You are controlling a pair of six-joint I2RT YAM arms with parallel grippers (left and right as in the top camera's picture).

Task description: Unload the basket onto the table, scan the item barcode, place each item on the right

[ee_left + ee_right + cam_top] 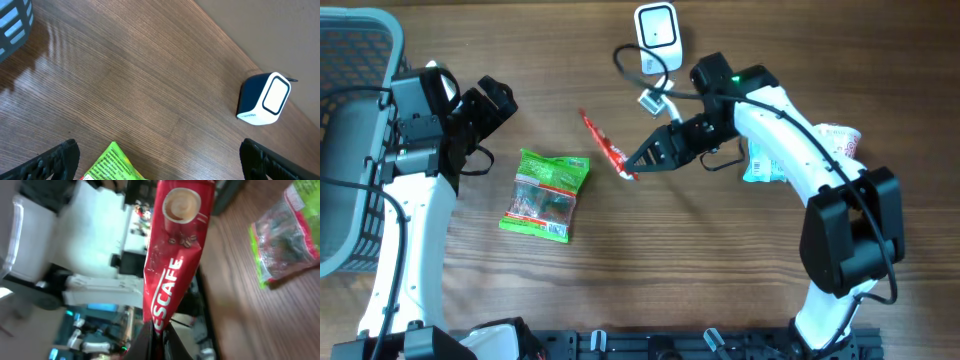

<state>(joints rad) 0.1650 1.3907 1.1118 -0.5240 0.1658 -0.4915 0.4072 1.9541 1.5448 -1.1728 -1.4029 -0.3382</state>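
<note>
On the left, the left claw (pixel 492 110) hangs wide open with nothing in it, and the green bag (pixel 547 195) lies at its 5 o'clock. Next comes the red stick (pixel 607 148), held up in the air. It is pinched by its low end in the right claw (pixel 634 170), which is shut tight on it. From that claw the stick points long-ways to 11 o'clock. The scanner (pixel 658 28) sits at about 12 o'clock from the claw, a bit right of where the stick points. I think the right arm, the nearer one, must swing the stick that way.
</note>
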